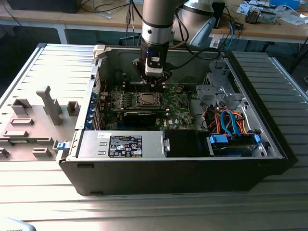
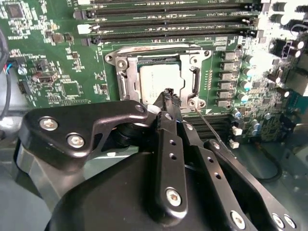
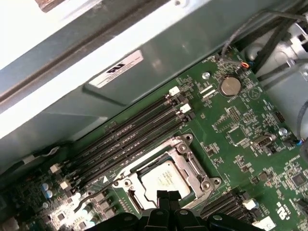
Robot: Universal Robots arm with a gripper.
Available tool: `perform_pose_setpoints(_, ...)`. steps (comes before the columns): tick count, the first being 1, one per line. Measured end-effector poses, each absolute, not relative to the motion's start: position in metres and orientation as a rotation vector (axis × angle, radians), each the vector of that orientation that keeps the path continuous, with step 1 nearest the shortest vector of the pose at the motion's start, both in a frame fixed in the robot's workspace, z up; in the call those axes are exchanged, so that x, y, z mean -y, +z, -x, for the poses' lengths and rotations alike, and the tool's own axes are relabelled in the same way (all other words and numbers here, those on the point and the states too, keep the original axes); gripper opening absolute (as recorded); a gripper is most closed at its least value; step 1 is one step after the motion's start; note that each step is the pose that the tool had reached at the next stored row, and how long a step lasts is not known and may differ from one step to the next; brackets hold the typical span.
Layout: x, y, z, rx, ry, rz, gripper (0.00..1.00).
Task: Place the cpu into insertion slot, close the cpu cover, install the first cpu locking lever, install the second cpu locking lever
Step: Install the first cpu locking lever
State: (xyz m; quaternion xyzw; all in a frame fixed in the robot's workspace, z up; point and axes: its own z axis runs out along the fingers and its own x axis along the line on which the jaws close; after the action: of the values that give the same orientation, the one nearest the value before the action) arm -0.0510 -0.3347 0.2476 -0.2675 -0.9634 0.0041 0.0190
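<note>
Gripper point(image 2: 168, 96): its black fingers are pressing flat together with nothing between them, the tips hanging low over one corner of the socket
Cpu point(image 2: 156, 79): it is sitting flat in the insertion slot point(image 1: 138, 100), its pale face showing just beyond the fingertips
Cpu cover point(image 2: 126, 77): the silvery frame is lying down around the cpu, and I am judging it closed
Thin metal rod point(image 2: 207, 126): probably a locking lever, it is running slantwise from the cover's corner along the finger's side, just beside the tips; I cannot tell whether they are touching
Green board point(image 2: 62, 57): it is lying inside the open computer case point(image 1: 144, 178), the arm reaching down into it
</note>
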Motion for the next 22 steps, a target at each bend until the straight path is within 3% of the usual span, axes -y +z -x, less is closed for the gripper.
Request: perform_pose_setpoints(22,0.3347,0.2476,0.051,3.047,0.015,0.593,0.11)
